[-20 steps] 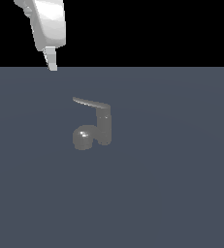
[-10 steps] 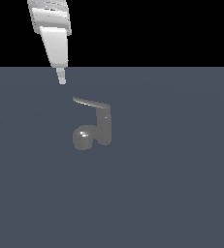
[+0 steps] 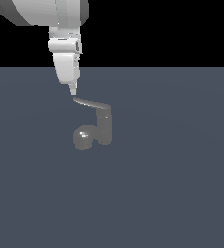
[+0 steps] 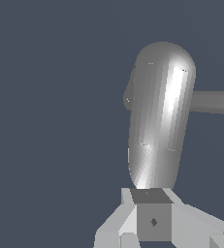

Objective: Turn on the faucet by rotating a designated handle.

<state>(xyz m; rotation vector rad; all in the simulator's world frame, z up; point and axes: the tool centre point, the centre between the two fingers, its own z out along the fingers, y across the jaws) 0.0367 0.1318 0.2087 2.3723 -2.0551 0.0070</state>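
The faucet [image 3: 103, 127] is dull grey: an upright cylinder, a rounded shiny spout low down, and the thin handle [image 3: 90, 102] jutting from its top toward the exterior view's left. It stands mid-floor [image 3: 181, 193]. The gripper [image 3: 73, 92] hangs at the handle's free tip; whether its fingers are spread, I cannot tell

The tool [image 4: 150, 213] sits just at the free tip of the faucet's [image 4: 159, 121] thin handle, above the bench [image 4: 50, 97].
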